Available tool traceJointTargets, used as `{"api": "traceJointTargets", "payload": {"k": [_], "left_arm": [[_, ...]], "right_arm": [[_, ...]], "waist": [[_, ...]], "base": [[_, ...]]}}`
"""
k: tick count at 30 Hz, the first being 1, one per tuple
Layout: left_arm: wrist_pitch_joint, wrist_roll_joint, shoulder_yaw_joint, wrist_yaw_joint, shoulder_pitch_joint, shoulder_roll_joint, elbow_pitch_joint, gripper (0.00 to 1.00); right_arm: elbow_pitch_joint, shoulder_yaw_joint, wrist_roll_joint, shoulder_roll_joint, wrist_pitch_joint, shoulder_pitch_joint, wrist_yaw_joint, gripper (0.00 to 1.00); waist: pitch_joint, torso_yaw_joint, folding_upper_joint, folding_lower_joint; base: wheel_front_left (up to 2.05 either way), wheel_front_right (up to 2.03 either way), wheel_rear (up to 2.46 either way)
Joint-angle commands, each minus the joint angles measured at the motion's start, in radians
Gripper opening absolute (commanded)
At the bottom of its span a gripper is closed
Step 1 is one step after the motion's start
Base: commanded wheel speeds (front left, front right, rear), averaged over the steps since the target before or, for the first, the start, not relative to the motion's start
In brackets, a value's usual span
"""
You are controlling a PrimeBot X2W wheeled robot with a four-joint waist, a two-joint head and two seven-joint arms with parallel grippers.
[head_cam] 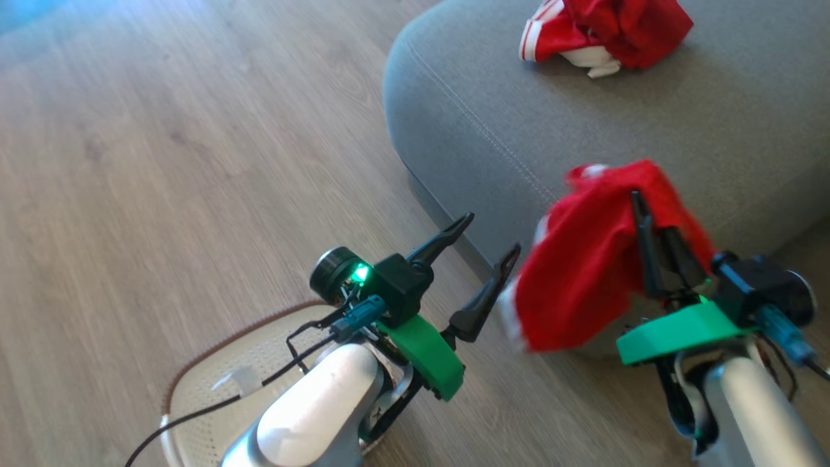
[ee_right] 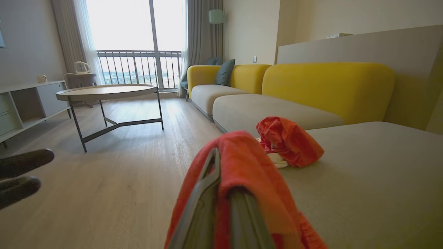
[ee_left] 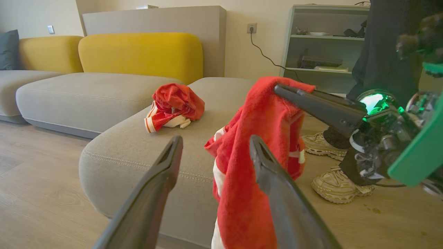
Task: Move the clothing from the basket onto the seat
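Pale wood-plank floor [head_cam: 162, 162] runs across the left of the head view. At its lower left stands the basket [head_cam: 201, 415], cream and perforated with a brown rim, a white sticker [head_cam: 240, 379] on its bottom. The left arm's pale forearm reaches up over the basket. Its left gripper [head_cam: 493, 232] hangs above the floor just short of the seat's corner, its two dark fingers spread wide with nothing between them.

To the right, the right gripper [head_cam: 642, 207] points up and away from the robot, its fingers pinched together on a red garment [head_cam: 583, 279] with white trim. The cloth drapes over the fingers and hangs down beside the front edge of the seat [head_cam: 519, 97]; whether it touches the cushion cannot be told. Farther back on the grey cushion a second red garment [head_cam: 609, 32] lies crumpled, well apart from the held one.

Behind the seat are yellow backrests [ee_left: 142, 52]. The left wrist view shows a grey shelf unit [ee_left: 322, 45] and a person's pale shoes [ee_left: 332, 183] on the floor. The right wrist view shows a round coffee table [ee_right: 104, 91] before a bright balcony window [ee_right: 138, 34].
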Motion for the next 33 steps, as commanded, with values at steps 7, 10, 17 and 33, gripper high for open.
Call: {"api": "traceJointTargets", "payload": {"k": [7,10,17,33], "left_arm": [[-0.005,0.015,0.018,-0.012,-0.064,0.007,-0.032,1.00],[-0.005,0.036,0.016,-0.019,-0.066,0.007,-0.032,1.00],[-0.005,0.096,-0.010,-0.040,-0.094,0.009,0.003,1.00],[-0.001,0.169,-0.106,-0.050,-0.185,0.101,0.058,1.00]], "right_arm": [[-0.078,-0.042,-0.035,-0.011,-0.012,-0.017,0.002,0.00],[-0.054,-0.069,-0.051,-0.052,-0.012,-0.082,0.002,0.00],[0.043,-0.182,-0.091,-0.184,-0.012,-0.288,0.002,0.00],[0.338,-0.431,-0.243,-0.490,-0.012,-0.713,0.002,0.00]], "waist": [[0.066,-0.024,-0.0001,0.0000],[0.109,-0.026,-0.0001,0.0000],[0.263,0.025,-0.0001,0.0000],[0.561,0.115,-0.0001,0.0000]], "base": [[0.00,0.00,0.00],[0.00,0.00,0.00],[0.00,0.00,0.00],[0.00,0.00,0.00]]}}
